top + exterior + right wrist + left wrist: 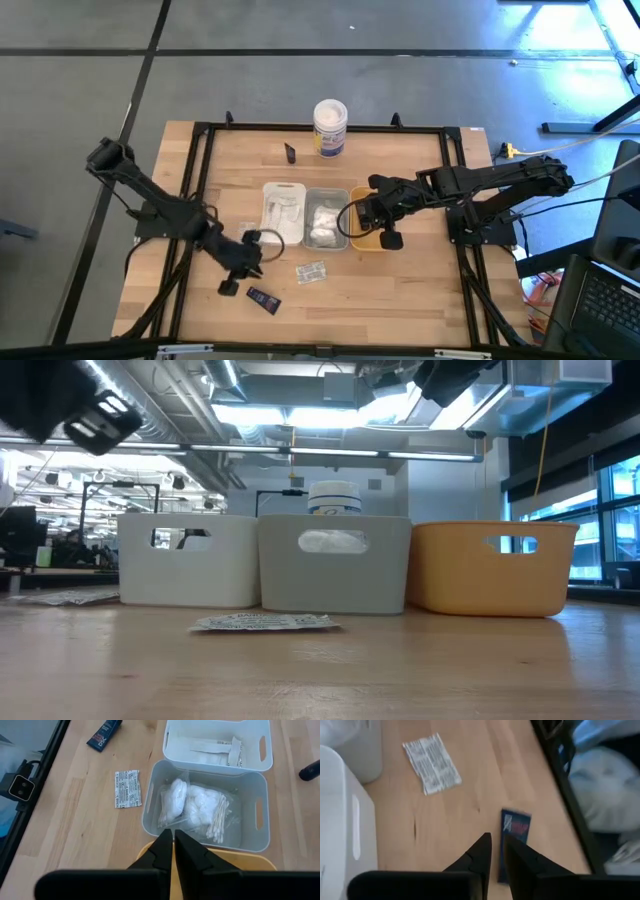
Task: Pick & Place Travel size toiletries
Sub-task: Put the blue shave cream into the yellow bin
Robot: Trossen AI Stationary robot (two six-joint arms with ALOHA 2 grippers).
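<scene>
The wooden worktop (pixel 400 290) carries three trays in a row: white (pixel 283 212), grey (pixel 326 218) and orange (pixel 364 240). White wrapped bundles (pixel 192 809) lie in the grey tray. The right gripper (pixel 392 240) hangs over the orange tray, fingers (pixel 161 851) pressed together, empty. The left gripper (pixel 229 287) hovers just beside a dark blue tube (pixel 516 827), fingers (pixel 479 857) narrow with a small gap, holding nothing. A printed silvery sachet (pixel 311 271) lies before the grey tray.

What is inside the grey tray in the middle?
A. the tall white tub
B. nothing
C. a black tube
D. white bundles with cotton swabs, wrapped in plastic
D: the right wrist view shows white plastic-wrapped bundles with cotton swabs lying in the grey tray.
</scene>
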